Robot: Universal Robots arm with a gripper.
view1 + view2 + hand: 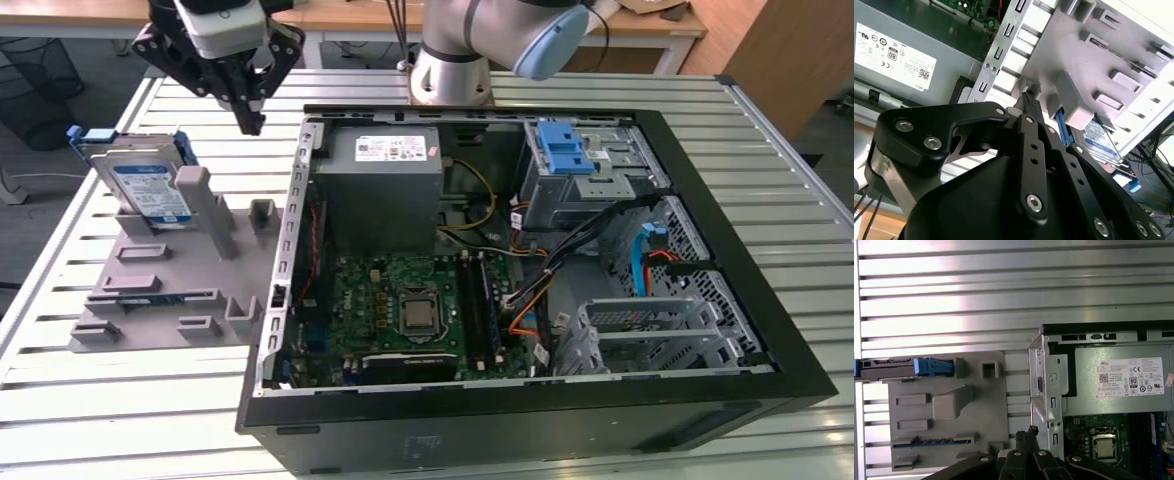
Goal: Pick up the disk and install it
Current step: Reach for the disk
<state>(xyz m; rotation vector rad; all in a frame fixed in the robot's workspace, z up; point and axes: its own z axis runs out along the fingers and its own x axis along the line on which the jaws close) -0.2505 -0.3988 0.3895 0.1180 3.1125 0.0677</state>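
Note:
The disk (144,182) stands upright on its edge in a grey plastic holder (160,290) on the exterior view's left; it is silver-grey with a white and blue label and a blue bracket. In both wrist views the disk (899,368) (1101,137) rests at one end of the holder (944,405) (1069,40). My gripper (250,122) hangs above the table between the disk and the computer case, fingers pointing down. Its fingertips (1030,431) (1027,97) are pressed together with nothing between them. It touches nothing.
An open black computer case (534,420) lies on the slatted metal table (801,200), with a grey power supply (380,180), a motherboard (414,300), a drive cage with a blue latch (563,150) and loose cables. The arm's base (447,75) stands behind the case.

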